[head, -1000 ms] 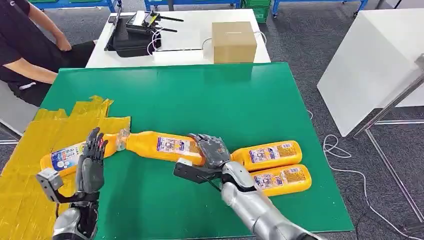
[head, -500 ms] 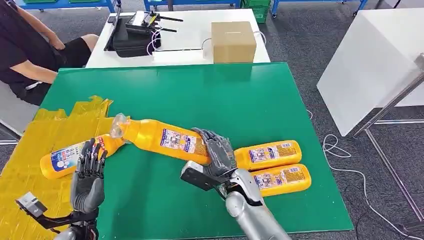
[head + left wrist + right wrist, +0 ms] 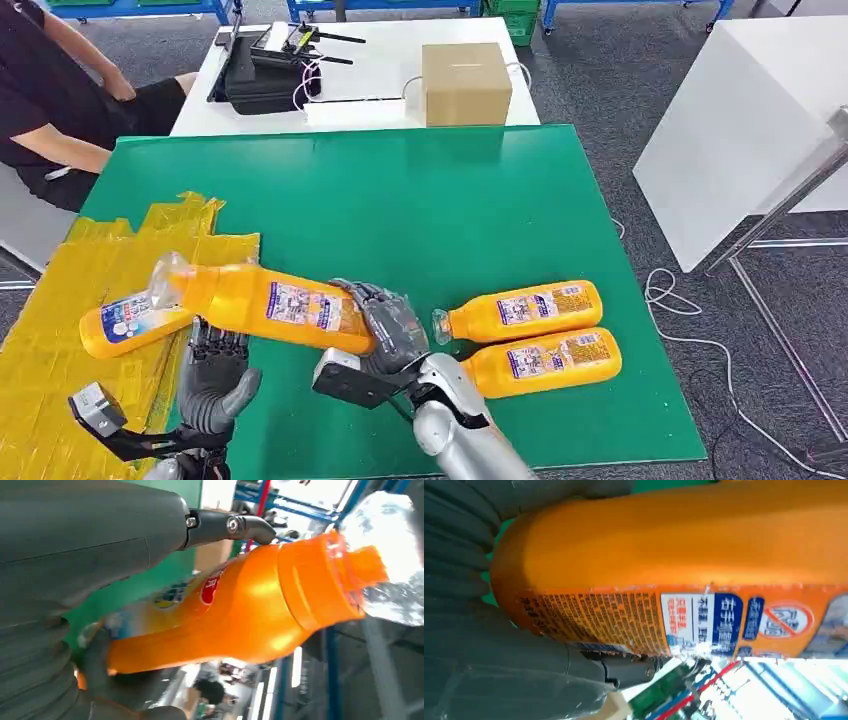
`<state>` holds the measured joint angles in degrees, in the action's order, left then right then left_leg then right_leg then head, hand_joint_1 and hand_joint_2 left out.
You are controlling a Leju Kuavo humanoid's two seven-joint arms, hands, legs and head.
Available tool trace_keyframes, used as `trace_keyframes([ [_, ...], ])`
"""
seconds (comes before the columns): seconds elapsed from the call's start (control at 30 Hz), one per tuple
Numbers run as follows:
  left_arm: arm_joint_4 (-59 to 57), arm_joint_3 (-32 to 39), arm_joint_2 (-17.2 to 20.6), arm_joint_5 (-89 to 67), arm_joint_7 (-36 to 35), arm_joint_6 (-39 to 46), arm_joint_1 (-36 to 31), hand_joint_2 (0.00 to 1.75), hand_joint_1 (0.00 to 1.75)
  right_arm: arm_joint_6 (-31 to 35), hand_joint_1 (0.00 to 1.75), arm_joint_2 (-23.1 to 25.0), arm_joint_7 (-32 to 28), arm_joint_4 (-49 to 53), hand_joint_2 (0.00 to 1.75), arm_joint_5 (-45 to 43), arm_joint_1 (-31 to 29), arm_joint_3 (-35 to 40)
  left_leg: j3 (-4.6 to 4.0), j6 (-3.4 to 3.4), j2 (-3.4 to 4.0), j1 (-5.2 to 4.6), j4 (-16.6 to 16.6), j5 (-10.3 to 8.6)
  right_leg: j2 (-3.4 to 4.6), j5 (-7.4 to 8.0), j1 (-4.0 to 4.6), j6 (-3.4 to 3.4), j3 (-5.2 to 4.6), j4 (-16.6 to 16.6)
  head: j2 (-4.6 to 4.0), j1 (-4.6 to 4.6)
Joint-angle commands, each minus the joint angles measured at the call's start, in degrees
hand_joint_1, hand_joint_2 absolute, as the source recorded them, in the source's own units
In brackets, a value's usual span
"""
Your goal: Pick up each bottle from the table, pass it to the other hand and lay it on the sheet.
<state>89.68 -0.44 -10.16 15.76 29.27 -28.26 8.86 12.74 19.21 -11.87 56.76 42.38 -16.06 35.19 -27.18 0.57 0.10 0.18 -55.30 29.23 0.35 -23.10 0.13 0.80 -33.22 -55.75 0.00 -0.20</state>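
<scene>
Orange and glossy, the held bottle point(image 3: 262, 301) hangs in the air above the green table point(image 3: 420, 200), lying almost level, with its clear cap end over the right part of the yellow sheet point(image 3: 60, 320) and its base toward the middle of the table. The right hand point(image 3: 385, 325) grips this bottle around its base end; in the right wrist view the dark fingers point(image 3: 469, 510) wrap the rounded bottom of the bottle point(image 3: 664, 570) just beside the printed label. The left hand point(image 3: 215, 370) is under the bottle's body with the palm up and the fingers apart. In the left wrist view the bottle point(image 3: 240, 605) passes close over the fingertips, but I cannot tell if the left hand touches it or only waits below.

On the yellow sheet, which covers the left part of the green table, one bottle on the sheet point(image 3: 130, 325) lies flat, partly under the held one's cap end. Right of the right hand, two more bottles lie side by side on the green table: the farther bottle point(image 3: 520, 310) and the nearer bottle point(image 3: 545, 360), just beside each other.

Beyond the green table stands a white table point(image 3: 360, 95) with a cardboard box point(image 3: 465, 82) and a black device point(image 3: 265, 70). A seated person point(image 3: 50, 100) is at the green table's far left corner.
</scene>
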Motion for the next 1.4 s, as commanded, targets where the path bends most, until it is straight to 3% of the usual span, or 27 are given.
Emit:
trace_keyframes([
  [0.03, 0.07, -3.11, 1.88, 0.13, -0.08, 0.96, -0.56, 1.75, 0.00, -0.02, 1.75, 0.79, -2.19, -12.09, 1.75, -5.93, -3.92, 14.99, 0.17, -0.02, 0.06, 0.00, 0.11, 0.02, 0.04, 0.00, 0.00, 0.04, 0.16, 0.10, 0.00, 0.02],
  [0.3, 0.09, -2.53, 1.94, 0.72, 0.34, 1.46, -0.53, 1.75, 0.00, -0.92, 1.75, 0.79, -2.79, -14.27, 1.75, -8.00, -4.63, 19.65, 0.19, -0.03, 0.00, 0.03, 0.08, 0.03, -0.01, -0.03, 0.02, 0.02, 0.18, 0.08, 0.00, 0.02],
  [0.47, -1.17, -0.15, 1.29, 2.37, 0.95, 1.35, -1.25, 1.75, 0.00, -1.58, 1.75, 0.79, -2.92, -18.00, 1.75, -10.61, -5.23, 26.55, 0.19, -0.03, -0.03, 0.01, 0.10, 0.01, -0.04, -0.02, 0.01, 0.02, 0.18, 0.10, 0.00, 0.02],
  [0.5, -1.21, 0.27, 0.90, 2.85, 1.00, 1.13, -1.32, 1.75, 1.75, -1.13, 1.75, 0.79, -2.66, -18.26, 1.75, -11.16, -5.41, 26.93, 0.14, -0.02, -0.04, 0.00, 0.08, 0.00, -0.05, -0.02, 0.00, 0.02, 0.14, 0.07, 0.00, 0.02],
  [0.7, -1.07, 0.76, -0.15, 3.01, 0.97, 0.60, -1.36, 1.75, 1.75, 0.25, 1.75, 0.79, -2.12, -19.04, 1.75, -12.55, -6.37, 26.47, 0.17, -0.02, -0.19, 0.04, 0.09, -0.02, -0.21, -0.02, 0.05, 0.04, 0.20, 0.14, 0.00, 0.00],
  [1.03, -0.07, 0.98, 0.10, 0.99, 1.77, 1.35, -1.06, 1.75, 1.75, 2.23, 1.75, 0.79, -1.94, -16.71, 1.75, -9.40, -5.48, 18.92, 0.15, -0.02, -0.23, 0.02, 0.06, -0.01, -0.24, -0.04, 0.04, 0.05, 0.17, 0.11, 0.00, 0.02],
  [1.3, -0.06, 1.09, 0.28, 1.04, 1.75, 1.28, -0.94, 1.75, 1.75, 2.15, 1.75, 0.73, -1.94, -16.69, 1.75, -9.43, -5.63, 18.80, 0.15, -0.03, -0.20, 0.04, 0.06, -0.01, -0.22, -0.03, 0.06, 0.04, 0.17, 0.12, 0.00, 0.02],
  [1.33, 0.79, 1.31, 0.35, -1.34, 2.64, 3.11, -0.65, 1.75, 1.75, 4.55, 1.75, 0.79, -2.03, -15.96, 1.75, -7.76, -4.89, 17.32, 0.22, -0.04, -0.23, 0.08, 0.08, 0.01, -0.25, -0.04, 0.10, 0.05, 0.26, 0.17, 0.00, 0.02],
  [1.37, 1.81, 1.87, 0.54, -5.83, 3.39, 7.01, -0.16, 1.75, 1.75, 5.70, 0.75, 0.57, -2.27, -14.43, 1.75, -7.00, -4.09, 15.34, 0.12, -0.02, -0.15, 0.02, 0.04, -0.01, -0.16, -0.02, 0.03, 0.03, 0.12, 0.09, 0.00, 0.02],
  [1.4, 3.24, 2.70, 0.20, -14.31, 3.47, 14.87, 0.13, 1.75, 1.75, 6.40, 0.00, 0.00, -1.17, -12.28, 1.75, -6.59, -3.29, 12.97, 0.18, -0.03, -0.19, 0.06, 0.07, 0.01, -0.20, -0.03, 0.08, 0.05, 0.19, 0.14, 0.00, 0.02],
])
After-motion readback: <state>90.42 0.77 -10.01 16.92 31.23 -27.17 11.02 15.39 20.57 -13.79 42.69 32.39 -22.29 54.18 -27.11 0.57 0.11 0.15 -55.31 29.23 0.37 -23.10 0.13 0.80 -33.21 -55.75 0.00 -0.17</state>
